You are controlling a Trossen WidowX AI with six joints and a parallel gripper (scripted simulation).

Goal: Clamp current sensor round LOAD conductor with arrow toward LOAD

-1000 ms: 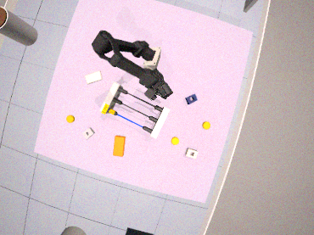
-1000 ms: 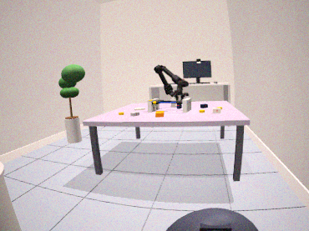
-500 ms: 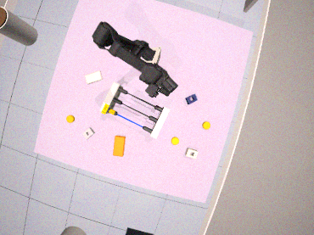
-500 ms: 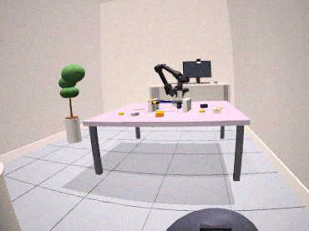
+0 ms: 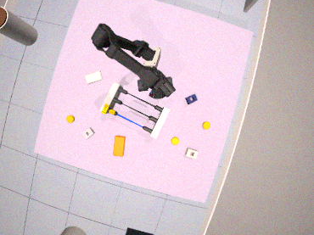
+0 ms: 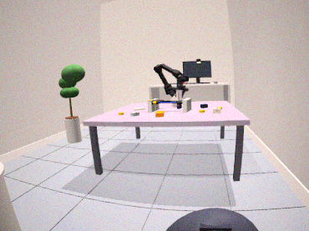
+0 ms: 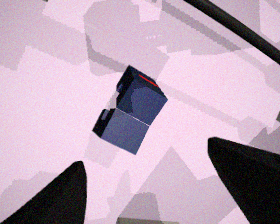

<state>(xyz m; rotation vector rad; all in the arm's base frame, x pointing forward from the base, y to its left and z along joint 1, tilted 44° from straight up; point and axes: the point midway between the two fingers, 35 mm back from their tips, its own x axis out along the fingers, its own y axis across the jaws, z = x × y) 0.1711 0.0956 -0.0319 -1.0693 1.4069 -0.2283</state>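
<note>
Top view: the black arm (image 5: 127, 63) (image 6: 168, 77) reaches over the pink table (image 5: 144, 175) (image 6: 167, 123), its gripper (image 5: 162, 88) (image 6: 179, 95) (image 7: 147, 157) pointing down beside a frame of two white end blocks (image 5: 111, 97) (image 5: 160, 123) carrying three parallel conductors. Two are black (image 5: 142, 99) (image 5: 136, 111); the third is blue (image 5: 130, 120), with yellow markers (image 5: 105, 109) (image 5: 112, 112) at one end. Their lettering is too small to read.

Wrist view: the gripper stands well open, though short of its full spread, and has hold of nothing. The dark blue current sensor (image 6: 179, 106) (image 7: 132, 111) is beyond the fingertips, tilted in the picture, a pale seam across its body, a notch at its side and a red mark near one end. It lies apart from the black conductor crossing the upper right corner; I cannot tell which way its arrow points.

Exterior view: the sensor appears below the gripper, near an end block. Around the frame are an orange block (image 5: 119, 146) (image 6: 159, 114), a navy block (image 5: 189, 100) (image 6: 204, 106) and three yellow discs (image 5: 70, 119) (image 5: 175, 141) (image 5: 206, 125).
</note>
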